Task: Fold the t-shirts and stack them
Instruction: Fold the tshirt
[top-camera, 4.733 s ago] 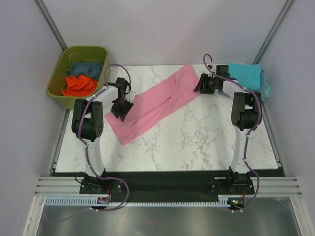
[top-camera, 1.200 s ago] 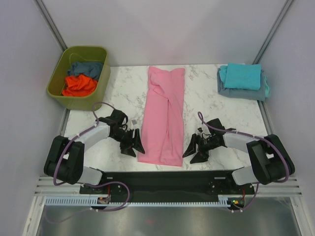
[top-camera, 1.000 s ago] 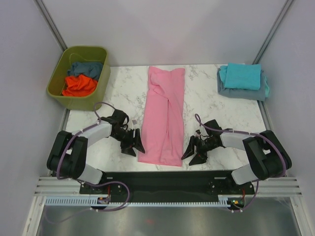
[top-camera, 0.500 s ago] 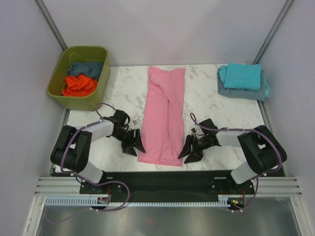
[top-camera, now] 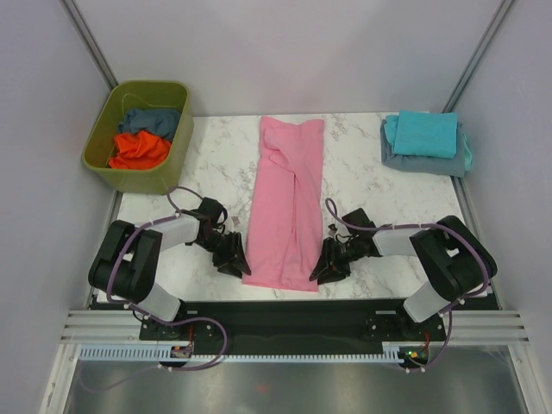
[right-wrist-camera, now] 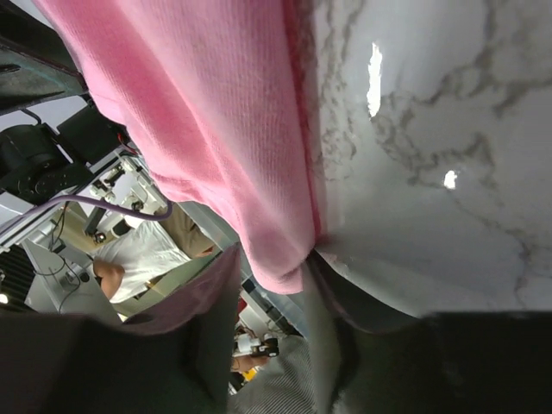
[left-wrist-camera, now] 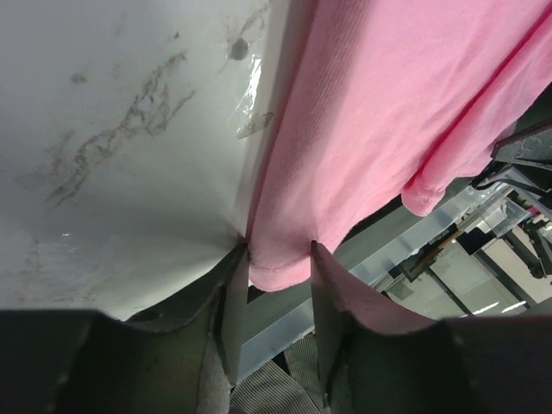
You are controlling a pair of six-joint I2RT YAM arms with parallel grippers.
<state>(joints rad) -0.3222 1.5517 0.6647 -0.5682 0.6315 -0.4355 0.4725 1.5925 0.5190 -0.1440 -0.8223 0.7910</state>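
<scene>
At the near edge of the table (top-camera: 379,198), the left gripper (left-wrist-camera: 279,259) and the right gripper (right-wrist-camera: 269,263) sit low on the marble, one at each near corner of the pink t-shirt (top-camera: 285,207). Both claws are released: in each wrist view the jaws stand apart with a hem corner lying between them, not yet pinched. The shirt itself lies as a long narrow strip down the middle of the table, folded lengthwise, its near hem right at the marble's edge.

The next step is probably to close on both corners and carry the hem to the far end. The cloth is doubled here, so a shallow bite may take only the top layer and let the fold fall open on the lift. If one claw catches and the other slips, the strip will swing askew. The lower fingers also risk scraping the marble.

Farther off, the olive-green tub (top-camera: 97,148) at the far left holds an orange t-shirt (top-camera: 138,148) and a slate blue t-shirt (top-camera: 151,118); at the far right a turquoise t-shirt (top-camera: 424,131) rests folded on a grey-blue t-shirt (top-camera: 414,162)
</scene>
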